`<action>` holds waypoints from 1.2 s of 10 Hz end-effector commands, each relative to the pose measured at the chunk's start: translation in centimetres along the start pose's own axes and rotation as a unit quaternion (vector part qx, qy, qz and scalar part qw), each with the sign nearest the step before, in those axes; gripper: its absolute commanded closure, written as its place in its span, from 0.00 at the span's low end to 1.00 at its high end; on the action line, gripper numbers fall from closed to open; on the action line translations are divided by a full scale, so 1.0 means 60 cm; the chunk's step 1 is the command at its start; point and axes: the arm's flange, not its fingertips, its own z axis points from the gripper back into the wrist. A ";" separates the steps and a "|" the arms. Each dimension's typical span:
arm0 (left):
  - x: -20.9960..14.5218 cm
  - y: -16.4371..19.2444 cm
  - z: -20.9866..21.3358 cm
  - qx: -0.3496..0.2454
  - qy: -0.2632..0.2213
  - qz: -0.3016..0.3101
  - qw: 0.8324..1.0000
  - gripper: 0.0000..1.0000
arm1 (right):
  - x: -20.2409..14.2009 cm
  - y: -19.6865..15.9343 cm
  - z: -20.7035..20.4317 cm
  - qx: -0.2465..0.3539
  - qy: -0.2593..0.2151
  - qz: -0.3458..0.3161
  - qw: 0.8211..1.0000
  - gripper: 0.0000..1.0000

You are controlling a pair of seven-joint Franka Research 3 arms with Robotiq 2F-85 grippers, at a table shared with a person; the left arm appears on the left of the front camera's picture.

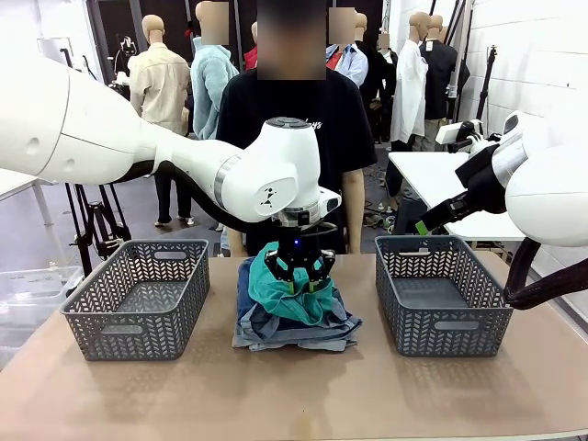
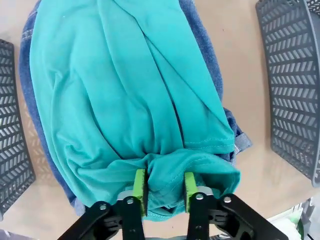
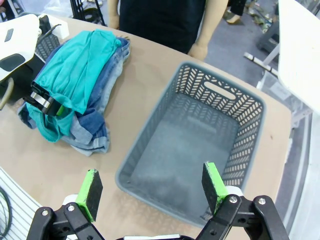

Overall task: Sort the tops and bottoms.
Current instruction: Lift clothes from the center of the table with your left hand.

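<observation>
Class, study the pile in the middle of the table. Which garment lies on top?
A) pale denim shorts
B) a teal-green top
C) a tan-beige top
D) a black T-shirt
B: the teal-green top drapes over the denim shorts, with a fold of it between the fingers of the left gripper.

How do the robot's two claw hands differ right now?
The left gripper pinches a fold of the teal top, pads close together; the right gripper is spread wide, holding nothing. The left gripper is down on the clothes pile; the right gripper hangs above the right basket. Both are black with green pads.
</observation>
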 end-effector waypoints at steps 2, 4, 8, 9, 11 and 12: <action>0.010 0.000 -0.002 0.011 0.005 0.026 1.000 1.00 | 0.000 -0.002 -0.001 0.004 -0.002 0.000 1.000 0.00; 0.019 0.018 0.007 0.016 0.006 0.047 0.999 1.00 | 0.000 -0.002 -0.001 0.004 -0.002 0.000 1.000 0.00; 0.100 0.051 0.119 0.051 -0.081 0.066 0.993 1.00 | 0.000 -0.002 -0.001 0.004 -0.002 0.000 1.000 0.00; 0.121 0.057 0.164 0.056 -0.111 0.065 0.990 1.00 | 0.000 -0.002 -0.001 0.004 -0.002 0.000 1.000 0.00; 0.158 0.061 0.263 0.059 -0.165 0.060 0.983 1.00 | 0.000 -0.002 -0.001 0.004 -0.002 0.000 1.000 0.00; 0.172 0.058 0.314 0.059 -0.193 0.052 0.978 1.00 | 0.000 -0.002 -0.001 0.004 -0.002 0.000 1.000 0.00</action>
